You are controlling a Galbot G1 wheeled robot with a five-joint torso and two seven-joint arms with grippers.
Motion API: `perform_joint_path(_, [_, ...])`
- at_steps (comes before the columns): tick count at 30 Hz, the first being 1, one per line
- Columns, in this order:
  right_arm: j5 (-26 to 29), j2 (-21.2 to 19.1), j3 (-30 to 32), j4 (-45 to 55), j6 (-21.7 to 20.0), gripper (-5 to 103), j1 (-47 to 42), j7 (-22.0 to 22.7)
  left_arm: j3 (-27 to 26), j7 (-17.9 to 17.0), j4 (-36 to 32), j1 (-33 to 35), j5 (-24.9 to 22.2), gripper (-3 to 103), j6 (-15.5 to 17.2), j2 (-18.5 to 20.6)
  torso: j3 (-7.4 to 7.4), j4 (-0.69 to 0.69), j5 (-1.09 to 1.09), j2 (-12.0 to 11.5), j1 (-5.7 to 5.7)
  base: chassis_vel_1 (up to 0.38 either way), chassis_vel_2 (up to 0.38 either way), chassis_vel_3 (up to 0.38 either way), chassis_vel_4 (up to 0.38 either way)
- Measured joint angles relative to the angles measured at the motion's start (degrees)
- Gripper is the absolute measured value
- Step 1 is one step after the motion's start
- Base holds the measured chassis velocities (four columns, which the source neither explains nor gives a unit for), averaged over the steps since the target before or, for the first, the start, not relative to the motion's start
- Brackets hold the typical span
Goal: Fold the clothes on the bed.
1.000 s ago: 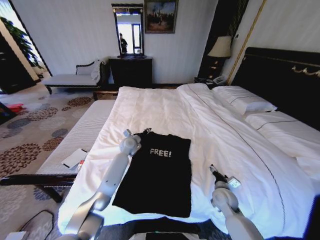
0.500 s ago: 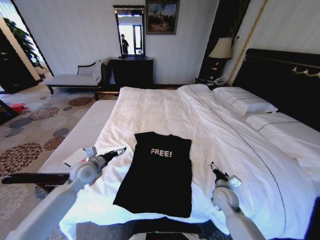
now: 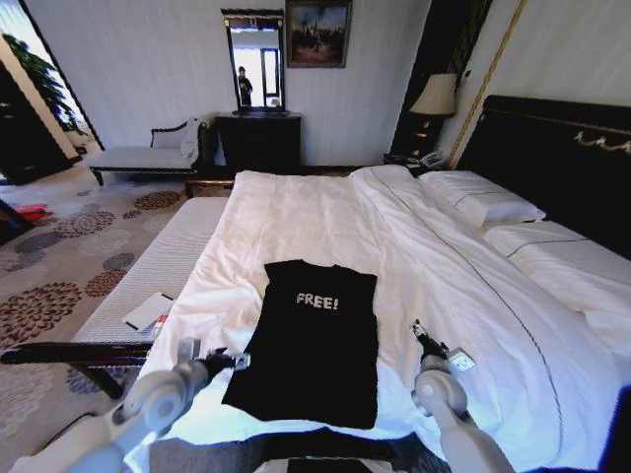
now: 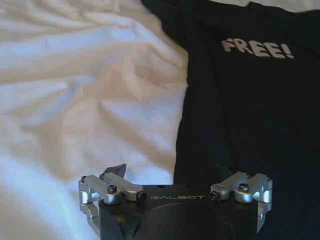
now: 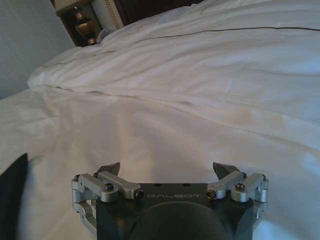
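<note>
Hovering low by the shirt's near left corner, the left hand (image 3: 229, 361) has its jaws spread wide and nothing between them; in the left wrist view that hand (image 4: 170, 172) sits straddling the line where black cloth meets white sheet. The black T-shirt (image 3: 314, 340) lies flat on the near part of the bed (image 3: 325, 212), chest up with "FREE!" readable, its sleeves seemingly tucked in so the outline reads as a long narrow rectangle. My read: the sides look folded in, and the step in hand is lining up on the hem for a lengthwise fold. That would call for dropping onto the hem corner, pinching only the shirt, and not the sheet under it.

Over on the right, the right hand (image 3: 426, 339) waits above bare sheet just beside the shirt's right edge, jaws equally wide and empty, as the right wrist view of the hand (image 5: 167, 172) confirms.

Fabric-wise: soft matte cotton, limp, likely to sag when lifted. The white bedding is smooth but rumpled into shallow creases near the left hand, so snagging it looks a fair risk.
</note>
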Motion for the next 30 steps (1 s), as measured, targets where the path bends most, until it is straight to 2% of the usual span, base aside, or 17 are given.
perform_joint_path(4, [-0.3,0.32,0.42,-0.04,-0.08,100,-0.53,0.27,0.16,-0.89,-2.45,1.16,-0.19,100,-0.92,1.85,0.0,-0.02,0.0,0.0,0.0,0.0,0.0,0.0,0.0])
perform_joint_path(10, [-0.77,0.78,0.84,0.03,-0.23,100,-1.04,0.46,1.4,-2.33,-4.66,3.31,-0.38,100,-0.92,2.42,0.0,0.0,0.01,0.0,0.0,0.0,0.0,0.0,0.0])
perform_joint_path(15, [-0.98,0.9,1.14,0.12,-0.74,100,-1.28,1.05,3.25,-2.61,-2.44,3.16,0.16,100,-0.62,2.13,0.0,0.01,0.0,0.0,0.0,0.0,0.0,0.0,0.0])
perform_joint_path(18, [-0.98,0.56,1.55,0.03,-0.98,100,-1.45,1.23,3.62,-3.44,-1.08,1.78,-1.78,100,0.34,2.48,0.0,0.0,-0.01,0.0,0.0,0.0,0.0,0.0,0.0])
perform_joint_path(24, [-1.2,0.76,1.47,-0.47,-1.15,100,-1.37,1.38,4.18,-3.59,-0.11,0.58,-2.69,100,0.56,2.57,0.0,-0.01,0.01,0.0,0.0,0.0,0.0,0.0,0.0])
perform_joint_path(27, [-1.28,1.0,1.09,-0.52,-1.42,100,-1.1,1.75,6.58,-3.62,0.74,-0.3,-2.74,100,0.69,1.7,0.01,0.0,0.0,0.0,0.0,0.0,0.0,0.0,0.0])
perform_joint_path(28, [-1.28,1.01,1.03,-0.53,-1.54,100,-1.01,1.88,7.53,-3.63,0.85,-0.57,-2.69,103,0.72,1.48,0.0,0.0,0.0,0.0,0.01,0.0,0.0,0.0,0.0])
perform_joint_path(30, [-1.28,1.0,1.0,-0.53,-1.64,100,-0.92,1.95,8.29,-3.63,0.89,-0.77,-2.58,101,0.72,1.33,0.0,0.0,0.0,0.0,0.0,0.0,0.0,0.0,0.0])
